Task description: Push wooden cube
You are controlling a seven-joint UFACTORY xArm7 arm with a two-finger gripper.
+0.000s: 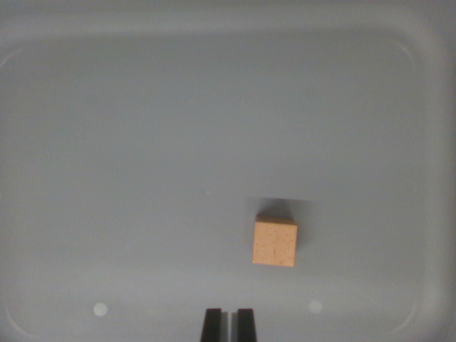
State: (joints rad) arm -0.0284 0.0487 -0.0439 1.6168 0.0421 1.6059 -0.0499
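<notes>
One wooden cube (275, 242) beyond claw (228, 324), slightly right.

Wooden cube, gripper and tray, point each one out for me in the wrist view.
wooden cube (275, 243): wrist view, middle of its top face.
gripper (229, 324): wrist view, bottom edge, midway between the two dark fingertips.
tray (420, 50): wrist view, rounded rim at the upper right corner.

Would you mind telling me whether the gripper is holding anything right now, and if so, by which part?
Nothing is held. The gripper sits at the bottom edge with its fingers nearly together and nothing between them; the wooden cube lies apart on the tray.
</notes>
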